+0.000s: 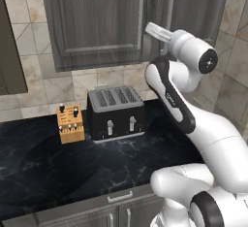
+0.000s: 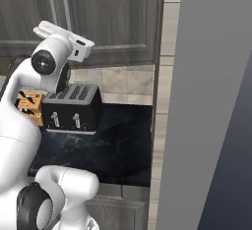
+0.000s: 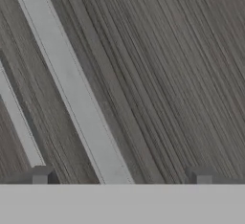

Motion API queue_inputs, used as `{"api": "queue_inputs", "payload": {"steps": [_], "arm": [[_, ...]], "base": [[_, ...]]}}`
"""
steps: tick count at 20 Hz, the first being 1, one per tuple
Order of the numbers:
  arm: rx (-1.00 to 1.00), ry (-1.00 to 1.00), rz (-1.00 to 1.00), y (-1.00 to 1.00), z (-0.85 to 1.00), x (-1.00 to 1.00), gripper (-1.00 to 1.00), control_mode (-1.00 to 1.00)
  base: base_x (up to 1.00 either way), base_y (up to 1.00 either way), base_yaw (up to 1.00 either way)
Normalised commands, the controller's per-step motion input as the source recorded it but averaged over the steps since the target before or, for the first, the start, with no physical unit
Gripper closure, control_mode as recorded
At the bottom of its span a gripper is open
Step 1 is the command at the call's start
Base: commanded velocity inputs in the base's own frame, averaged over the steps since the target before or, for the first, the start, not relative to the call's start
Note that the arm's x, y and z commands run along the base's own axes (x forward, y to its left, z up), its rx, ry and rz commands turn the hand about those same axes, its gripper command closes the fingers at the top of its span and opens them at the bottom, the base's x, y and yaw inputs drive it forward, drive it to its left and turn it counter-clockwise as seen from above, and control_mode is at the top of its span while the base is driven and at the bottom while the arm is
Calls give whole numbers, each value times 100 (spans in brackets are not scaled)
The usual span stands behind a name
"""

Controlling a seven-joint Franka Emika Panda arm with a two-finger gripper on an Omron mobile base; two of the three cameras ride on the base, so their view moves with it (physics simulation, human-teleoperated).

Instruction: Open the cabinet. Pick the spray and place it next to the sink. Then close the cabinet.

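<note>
The cabinet (image 1: pixel 97 22) hangs on the wall above the counter with the left panelled door shut and the right one slightly ajar; it also shows in the right base view (image 2: pixel 113 17). Its two silver bar handles (image 1: pixel 140 17) (image 1: pixel 169 8) stand side by side at the middle. My hand (image 1: pixel 160 31) (image 2: pixel 74 44) is raised close to the right door's handle. In the hand view my gripper (image 3: pixel 122 176) is open, and one bar handle (image 3: pixel 72 84) runs slanted down between the two fingertips (image 3: pixel 40 175). The other handle (image 3: pixel 19 122) lies outside them. The spray is hidden and the sink is out of view.
A black four-slot toaster (image 1: pixel 116 112) and an orange wooden block (image 1: pixel 70 122) stand on the black marbled counter (image 1: pixel 72 172) under the cabinet. Low cabinets with short handles (image 1: pixel 120 197) run along the front. A tall grey panel (image 2: pixel 211 101) rises at the right.
</note>
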Motion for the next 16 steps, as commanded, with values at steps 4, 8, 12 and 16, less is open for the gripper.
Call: {"api": "queue_inputs", "payload": {"steps": [4,8,12,16], "arm": [[30,0,0,-29,-8,61,-100,-100],[32,0,0,-39,-2,53,-100,-100],[32,0,0,-43,-2,42,-100,-100],[30,0,0,-50,-24,39,-100,-100]], "base": [[0,0,0],[0,0,0],[0,0,0],[0,0,0]]}}
